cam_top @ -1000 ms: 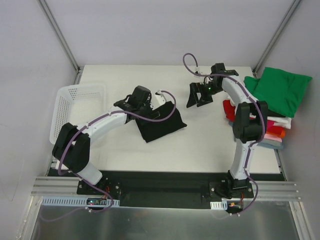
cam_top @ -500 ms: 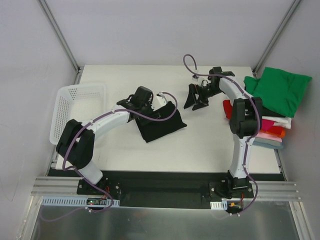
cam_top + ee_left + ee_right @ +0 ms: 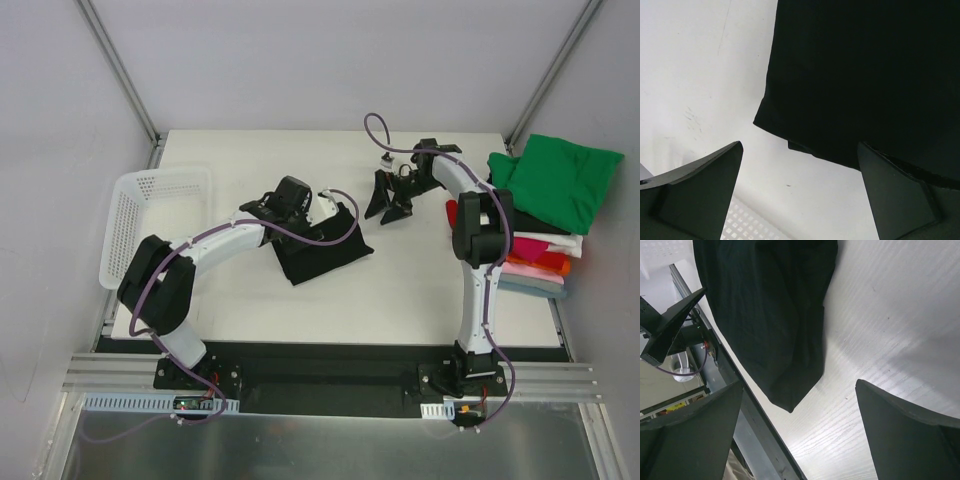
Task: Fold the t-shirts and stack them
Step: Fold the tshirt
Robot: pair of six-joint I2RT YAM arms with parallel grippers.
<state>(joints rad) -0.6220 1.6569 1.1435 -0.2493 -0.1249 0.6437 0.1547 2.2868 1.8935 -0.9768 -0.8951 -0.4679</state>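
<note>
A folded black t-shirt lies on the white table, left of the middle. My left gripper hovers open at its back left edge; in the left wrist view the shirt fills the upper right and nothing is between the fingers of the left gripper. My right gripper is open and empty above bare table, just right of the shirt. The right wrist view shows the right gripper beside the shirt. A stack of folded t-shirts, green on top, sits at the right edge.
A white mesh basket stands at the left table edge, and its mesh shows in the left wrist view. Red and orange layers stick out of the stack. The right arm's upper link stands in front of the stack.
My right gripper has moved left, toward the black shirt. My left gripper has sunk slightly lower over the shirt's edge. The shirt has not moved.
</note>
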